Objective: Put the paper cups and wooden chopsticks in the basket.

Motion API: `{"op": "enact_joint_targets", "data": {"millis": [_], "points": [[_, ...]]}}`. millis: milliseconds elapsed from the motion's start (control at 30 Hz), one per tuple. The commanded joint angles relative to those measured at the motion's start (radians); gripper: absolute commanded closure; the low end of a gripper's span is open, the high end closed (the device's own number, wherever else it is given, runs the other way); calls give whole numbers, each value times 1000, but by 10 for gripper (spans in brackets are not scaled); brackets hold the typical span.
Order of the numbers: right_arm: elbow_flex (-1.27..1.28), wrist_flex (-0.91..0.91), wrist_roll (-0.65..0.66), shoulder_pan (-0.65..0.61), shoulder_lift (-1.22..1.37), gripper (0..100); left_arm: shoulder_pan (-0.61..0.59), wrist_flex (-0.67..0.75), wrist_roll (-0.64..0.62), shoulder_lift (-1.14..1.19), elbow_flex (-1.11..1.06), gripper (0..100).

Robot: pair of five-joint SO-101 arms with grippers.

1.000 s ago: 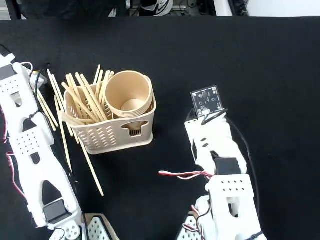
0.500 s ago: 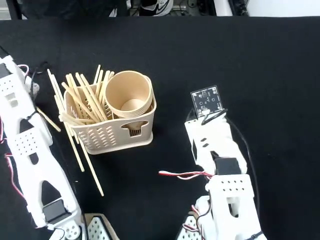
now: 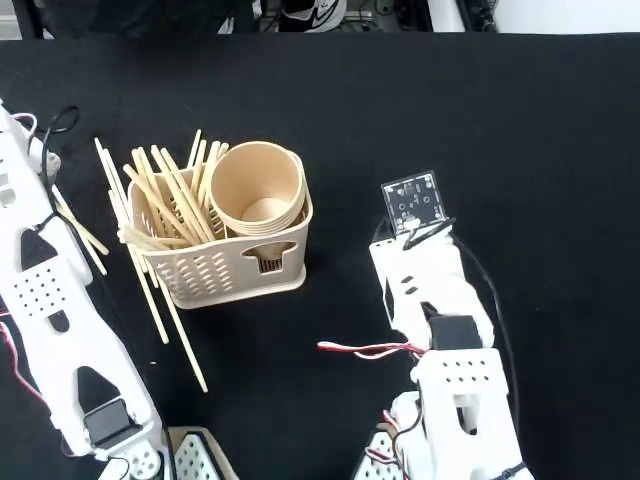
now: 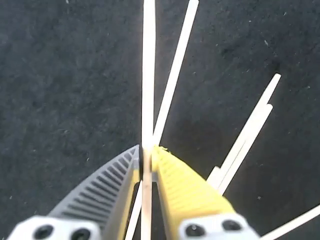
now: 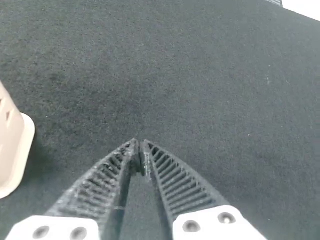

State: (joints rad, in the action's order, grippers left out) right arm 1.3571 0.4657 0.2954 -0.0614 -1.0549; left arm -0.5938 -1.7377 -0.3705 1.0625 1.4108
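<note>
A cream basket [image 3: 235, 265] stands left of the table's middle and holds stacked paper cups [image 3: 257, 188] and a bundle of wooden chopsticks [image 3: 165, 195]. More loose chopsticks [image 3: 150, 290] lie on the black cloth along the basket's left side. My left gripper [image 4: 147, 150] is shut on one chopstick [image 4: 148, 75], which runs straight out past the fingertips; other sticks [image 4: 245, 135] lie on the cloth below it. The left arm [image 3: 45, 280] stands at the table's left edge. My right gripper [image 5: 137, 147] is shut and holds nothing, hovering over bare cloth right of the basket [image 5: 12, 145].
The right arm [image 3: 440, 330] stretches up from the front edge right of the basket, with its camera board [image 3: 413, 200] at the tip. Black cloth [image 3: 480, 120] covers the whole table, with bare room on the right and at the back.
The left arm has shifted leftward and up, and the chopsticks left of the basket have been dragged and turned with it. The right arm has kept still.
</note>
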Motion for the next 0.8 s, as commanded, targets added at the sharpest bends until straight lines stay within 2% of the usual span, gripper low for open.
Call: {"op": "enact_joint_targets", "data": {"millis": [0, 233, 433, 667, 767], "points": [[-13, -18, 6, 9, -10, 985, -7, 48, 9, 25, 12, 970], [-13, -18, 6, 9, -10, 985, -7, 144, 9, 143, 12, 964], [-13, -18, 6, 9, -10, 985, 4, 150, 3, 176, 13, 791], [-13, -18, 6, 9, -10, 985, 8, 143, 3, 169, 16, 866], [-13, -18, 6, 9, -10, 985, 10, 109, 3, 169, 81, 870]]}}
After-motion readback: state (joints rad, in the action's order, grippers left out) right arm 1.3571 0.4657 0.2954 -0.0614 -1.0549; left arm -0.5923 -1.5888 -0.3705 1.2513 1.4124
